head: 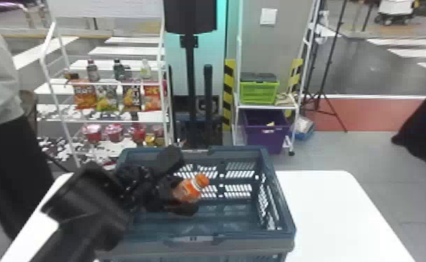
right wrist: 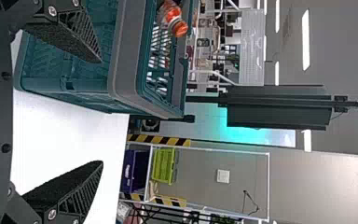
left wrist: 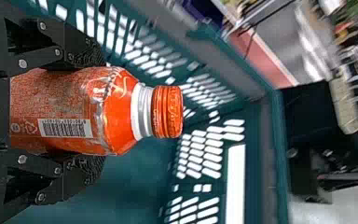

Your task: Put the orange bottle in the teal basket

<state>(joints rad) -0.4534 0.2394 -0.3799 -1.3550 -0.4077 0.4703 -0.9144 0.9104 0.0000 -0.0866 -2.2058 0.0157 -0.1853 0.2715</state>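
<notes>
My left gripper point(head: 181, 195) is over the teal basket point(head: 281, 205) in the head view, shut on the orange bottle point(head: 187, 191), whose cap points to the right and slightly up. In the left wrist view the bottle point(left wrist: 74, 112) lies between the two fingers of my left gripper point(left wrist: 77, 112), with its orange cap outward and the basket's slotted walls point(left wrist: 256, 186) behind. My right gripper point(right wrist: 100, 112) stands open beside the outside of the basket point(right wrist: 88, 95) in the right wrist view, its fingers wide apart with nothing held.
The basket stands on a white table point(head: 327, 209). Behind are a snack shelf point(head: 114, 83) at the left, a black stand point(head: 191, 69) in the middle and a rack with green point(head: 259, 92) and purple bins point(head: 266, 136). A person stands at the left edge.
</notes>
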